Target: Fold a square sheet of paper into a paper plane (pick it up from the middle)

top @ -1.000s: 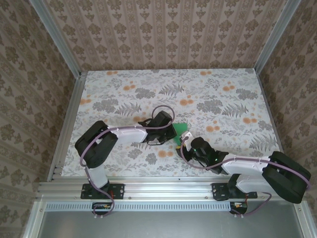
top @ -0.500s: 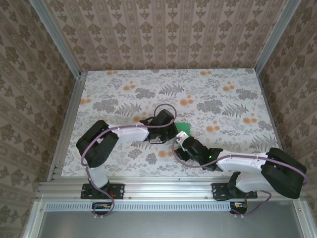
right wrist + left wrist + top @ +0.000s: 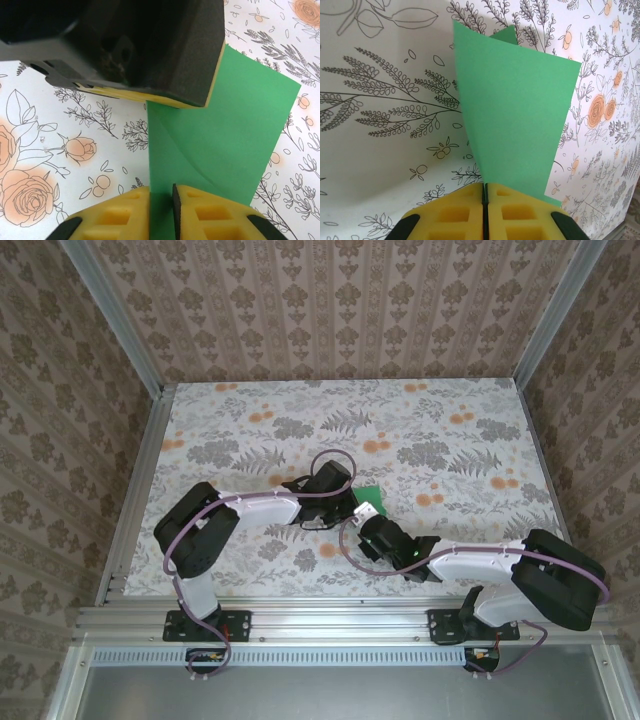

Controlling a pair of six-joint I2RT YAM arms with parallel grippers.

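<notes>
The green square sheet of paper [image 3: 515, 110] is folded into a tapered, creased shape that narrows toward my left gripper [image 3: 485, 185]. That gripper is shut on its narrow end. In the right wrist view the same paper [image 3: 225, 130] stands up from the table. A fold of it runs into the narrow slit between the yellow pads of my right gripper [image 3: 161, 187], which is closing on it. The left gripper's black housing [image 3: 150, 45] hangs just above. From the top view, both grippers meet at the paper [image 3: 370, 494] near the table's middle front.
The floral tablecloth [image 3: 300, 430] covers the whole table and lies bare behind and to both sides of the arms. Aluminium rails [image 3: 130, 500] edge the table, with patterned walls beyond them.
The right arm has reached in to the left toward the paper. Its jaws have narrowed from a wider gap around the fold. The left gripper has held still with the paper.
</notes>
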